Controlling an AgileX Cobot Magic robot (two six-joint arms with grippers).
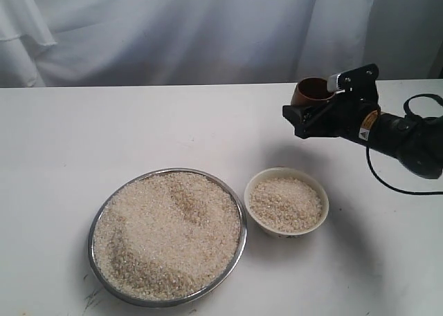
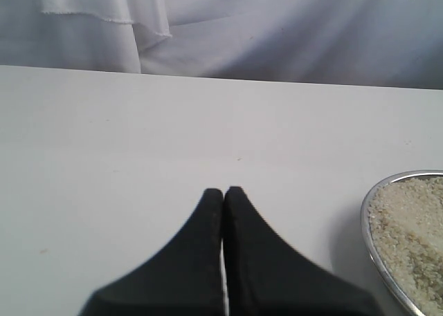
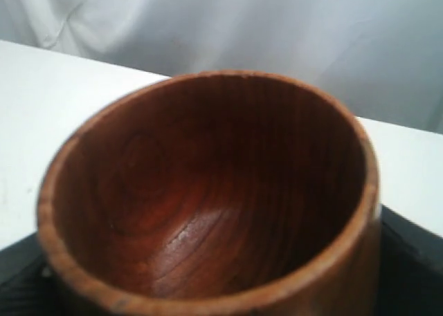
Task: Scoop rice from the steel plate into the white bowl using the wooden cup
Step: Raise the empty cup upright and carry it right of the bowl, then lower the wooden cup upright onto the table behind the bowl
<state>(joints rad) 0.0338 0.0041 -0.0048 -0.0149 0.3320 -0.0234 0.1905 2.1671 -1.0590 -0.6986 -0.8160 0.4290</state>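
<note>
2 R fingers (image 1: 302, 119) clamp wooden cup (image 1: 310, 91); L fingers (image 2: 201, 247) touching.

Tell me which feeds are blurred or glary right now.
Exterior view: even light, sharp, only soft shadows by the white bowl and steel plate. Right wrist view: the wooden cup fills the frame, its near rim blurred, a glossy sheen inside. Left wrist view: the left gripper is dark and out of focus, no glare.

Pale beige rice (image 1: 168, 236) fills a silver steel plate (image 1: 96, 222) and cream-white bowl (image 1: 280, 175); reddish-brown wooden cup (image 3: 208, 191) shows dark grain.
</note>
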